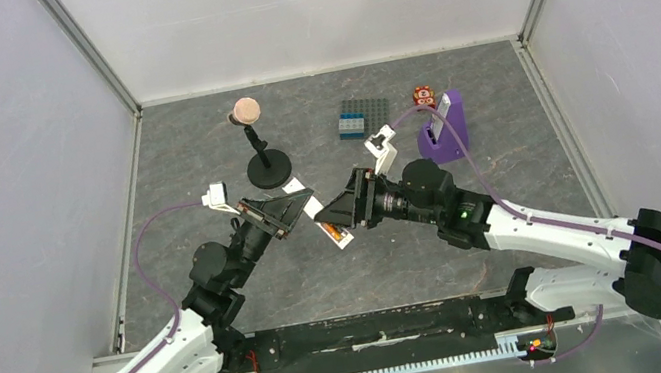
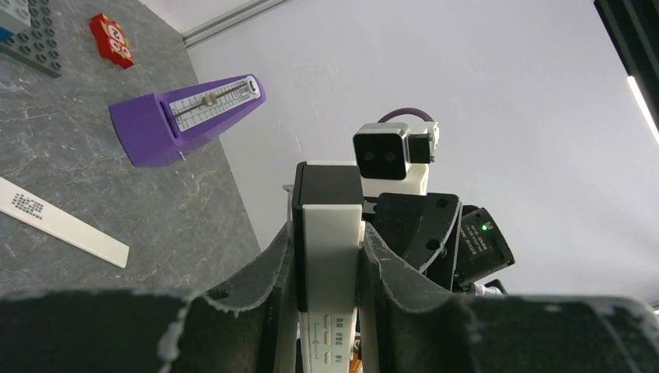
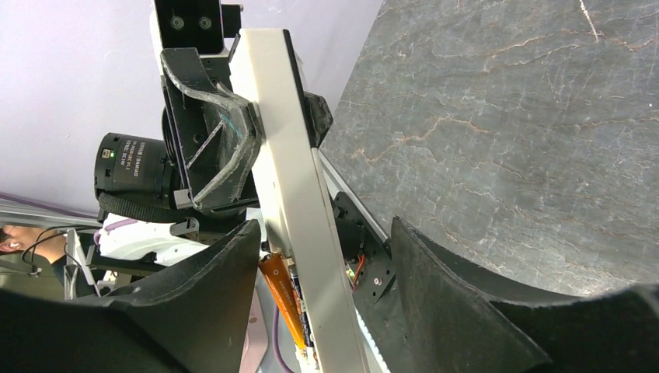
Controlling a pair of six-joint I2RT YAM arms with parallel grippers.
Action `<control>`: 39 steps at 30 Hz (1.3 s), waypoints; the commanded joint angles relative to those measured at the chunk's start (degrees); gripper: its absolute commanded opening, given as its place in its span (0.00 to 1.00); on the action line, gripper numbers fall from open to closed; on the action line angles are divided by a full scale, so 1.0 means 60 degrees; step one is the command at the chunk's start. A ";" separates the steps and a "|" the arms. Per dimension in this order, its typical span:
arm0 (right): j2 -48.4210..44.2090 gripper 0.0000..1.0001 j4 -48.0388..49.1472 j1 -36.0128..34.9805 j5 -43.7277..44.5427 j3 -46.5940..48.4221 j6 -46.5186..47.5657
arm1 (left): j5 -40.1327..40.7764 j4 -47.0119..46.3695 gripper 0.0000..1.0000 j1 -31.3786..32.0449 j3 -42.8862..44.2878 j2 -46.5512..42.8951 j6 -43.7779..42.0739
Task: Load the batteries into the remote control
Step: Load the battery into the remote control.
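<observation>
My left claw (image 2: 330, 241) is clamped on the remote (image 3: 289, 148), one finger on each long edge. It holds the bar clear of the table (image 1: 202, 167), at the centre of the overhead view.

Purpose of this hold: it fixes the bar so the recess side stays exposed and cannot shift under a push.

My right claw (image 3: 325, 233) stands open, with one finger on either side of the remote's lower part. A gap shows on the right side, so this claw grips nothing.

The orange battery (image 3: 280, 299) lies lengthwise in the recess, at the bottom centre of the right wrist view. A dark strip (image 3: 305, 322) runs beside it; I cannot tell whether that is the second battery.

Judgement: the straddling position lets me steady or press the batteries into the recess.
</observation>
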State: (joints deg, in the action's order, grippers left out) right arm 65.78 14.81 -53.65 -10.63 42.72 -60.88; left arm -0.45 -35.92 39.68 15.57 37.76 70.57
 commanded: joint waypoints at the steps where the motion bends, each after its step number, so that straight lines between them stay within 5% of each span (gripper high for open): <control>1: 0.0045 0.63 0.0473 0.0048 -0.0355 -0.0044 -0.0118 | -0.0122 -0.0754 0.02 0.0019 0.0342 0.0008 -0.0294; 13: 0.0038 0.61 0.0734 0.0057 -0.0725 -0.0337 -0.0019 | 0.0033 -0.0907 0.02 0.0022 0.0384 0.0068 -0.0046; 18: -0.0200 0.82 0.1166 0.0070 -0.0690 -0.0484 -0.0035 | 0.0042 -0.0883 0.02 0.0022 0.0358 0.0139 -0.0118; 24: -0.0406 0.92 0.1285 0.0150 -0.0522 -0.0440 -0.0014 | 0.0039 -0.0942 0.02 0.0022 0.0189 0.0171 -0.0053; 31: -0.0275 0.91 0.1602 0.0377 -0.0719 -0.0513 -0.0588 | -0.0283 -0.1237 0.02 0.0022 0.0173 0.0226 -0.0404; 39: 0.0224 0.75 0.1764 0.0504 -0.1464 -0.0513 -0.1134 | -0.0634 -0.2076 0.02 0.0033 0.0096 0.0271 -0.1294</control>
State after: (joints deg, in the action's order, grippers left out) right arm 65.89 22.59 -50.83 -16.32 39.99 -65.54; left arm -2.28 -41.36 39.68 15.57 39.33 67.59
